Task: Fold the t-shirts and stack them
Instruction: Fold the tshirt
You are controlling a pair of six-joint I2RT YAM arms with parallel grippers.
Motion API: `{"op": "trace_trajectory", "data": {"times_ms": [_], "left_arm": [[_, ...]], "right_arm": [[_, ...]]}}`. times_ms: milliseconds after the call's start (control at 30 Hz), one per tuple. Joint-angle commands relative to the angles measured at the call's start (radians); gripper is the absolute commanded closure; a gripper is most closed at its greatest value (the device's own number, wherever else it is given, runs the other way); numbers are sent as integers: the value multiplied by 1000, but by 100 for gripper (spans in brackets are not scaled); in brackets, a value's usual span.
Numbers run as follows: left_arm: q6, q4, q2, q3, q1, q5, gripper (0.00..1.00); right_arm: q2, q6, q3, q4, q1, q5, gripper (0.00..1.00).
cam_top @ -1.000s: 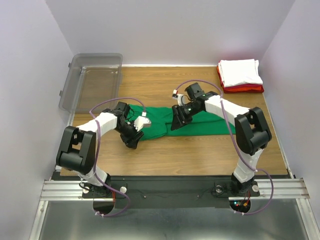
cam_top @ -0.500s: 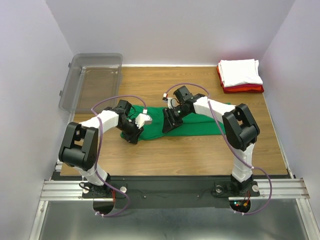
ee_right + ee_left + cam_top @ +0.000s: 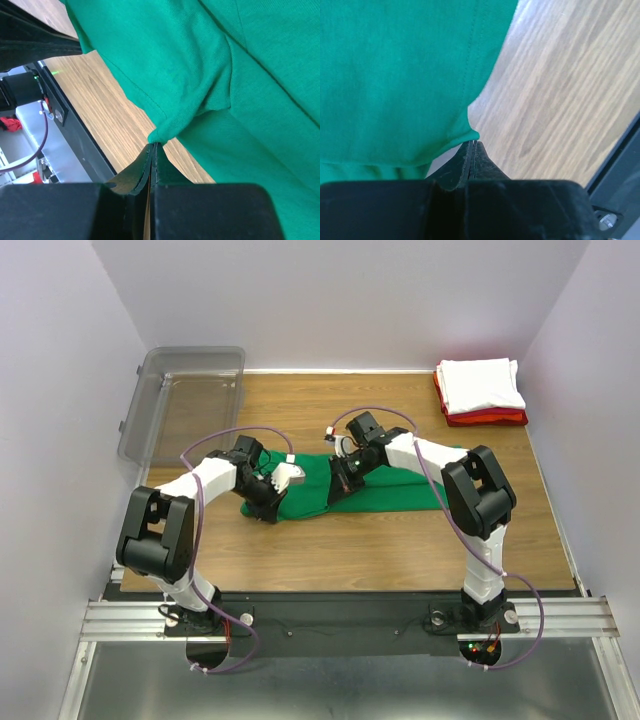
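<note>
Two pinches on green t-shirt point(image 3: 390, 492): left tool point(image 3: 473, 146) clamps hem corner, right tool point(image 3: 153, 147) clamps fabric edge.

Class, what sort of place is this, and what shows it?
Most likely a robotics lab test cell: a left arm and right arm bolted to a metal rail beside a wooden tabletop, plain walls enclosing it, and practice laundry, a green t-shirt and a folded white-and-red stack.

Nothing legible right now, no words, no labels, no brand marks, no numbers, overhead view or either wrist view
</note>
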Motion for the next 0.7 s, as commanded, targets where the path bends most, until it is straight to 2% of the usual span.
{"op": "trace_trajectory", "data": {"times_ms": [0,133,267,300,567,667], "left_arm": [[5,-66,-69,48,4,40,100],[-4,-59,-57,39,10,13,100],[-19,-69,-2,36,10,2,59],[-19,-69,4,35,10,2,54],[-68,-14,32,25,4,-63,37],[-79,9,43,19,-5,-80,37]], "right_arm": [[-43,0,50,30,8,-21,99],[-37,0,59,30,8,-26,100],[-31,0,51,30,8,-27,99],[-31,0,50,30,7,-26,99],[-31,0,50,30,8,-26,100],[-31,-2,45,28,8,-27,99]]}}
